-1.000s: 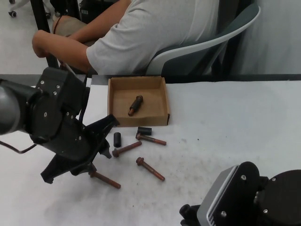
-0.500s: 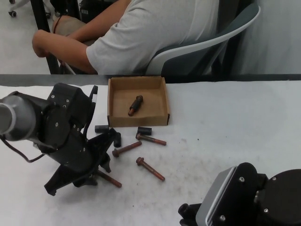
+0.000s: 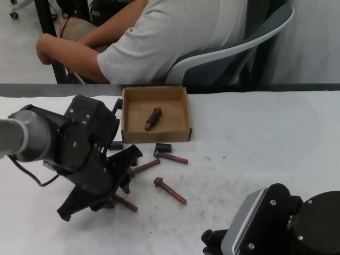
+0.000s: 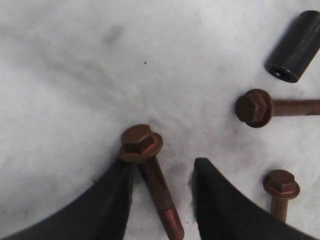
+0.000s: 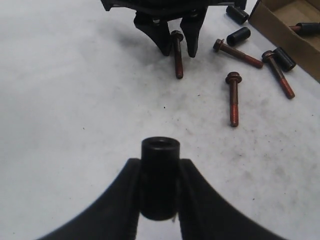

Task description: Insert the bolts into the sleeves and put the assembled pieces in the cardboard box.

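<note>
1. Since a second ago, your left arm has swung toward the box (image 3: 156, 137) and lowered. The left claw (image 4: 162, 165) now straddles a bolt (image 4: 150, 170). The loose bolts have not shifted.
2. The left claw is open about two shank-widths, gripping nothing. One finger (image 4: 107, 195) sits against the bolt just under its head; the other stands apart from it.
3. That bolt lies flat on the bench. Its long axis runs between the fingers, head away from the wrist and threaded tip toward your right arm.
4. It is probably rigid steel, dense for its size and apt to roll. The shank just behind the head looks like the place to grip.
5. Three more bolts and three sleeves lie between the claw and the box.
6. One assembled piece (image 3: 153, 118) lies in the box.
7. Your right claw (image 5: 160, 165) is clamped on a black sleeve (image 5: 160, 175), its open bore pointing away from the wrist toward the left claw.
</note>
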{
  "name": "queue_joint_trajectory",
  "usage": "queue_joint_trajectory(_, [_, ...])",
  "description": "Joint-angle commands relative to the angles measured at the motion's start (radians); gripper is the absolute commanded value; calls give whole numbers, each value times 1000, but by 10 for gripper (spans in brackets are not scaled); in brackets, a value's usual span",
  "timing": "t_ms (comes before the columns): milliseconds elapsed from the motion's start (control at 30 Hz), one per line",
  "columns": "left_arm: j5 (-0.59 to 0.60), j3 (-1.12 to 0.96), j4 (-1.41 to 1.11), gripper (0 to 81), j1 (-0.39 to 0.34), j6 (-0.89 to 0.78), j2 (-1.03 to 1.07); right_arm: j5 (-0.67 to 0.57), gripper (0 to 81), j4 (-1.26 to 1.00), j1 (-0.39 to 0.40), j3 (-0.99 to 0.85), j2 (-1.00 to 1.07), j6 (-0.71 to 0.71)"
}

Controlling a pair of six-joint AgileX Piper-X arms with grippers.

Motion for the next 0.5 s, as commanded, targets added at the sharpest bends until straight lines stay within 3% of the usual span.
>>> queue_joint_trajectory(0, [-3, 7, 6, 300, -19, -24, 25, 0, 2, -14, 1, 2, -10, -8])
queue_joint_trajectory(200, [-84, 7, 11, 12, -19, 75, 25, 0, 2, -55, 1, 54, -10, -8])
queue_joint_trajectory(333, [-197, 7, 4, 8, -27, 190, 25, 0, 2, -190, 8, 130, -35, 4])
queue_joint_trajectory(467, [-223, 7, -70, 8, -42, 325, 25, -18, 2, -309, 14, 200, -80, 17])
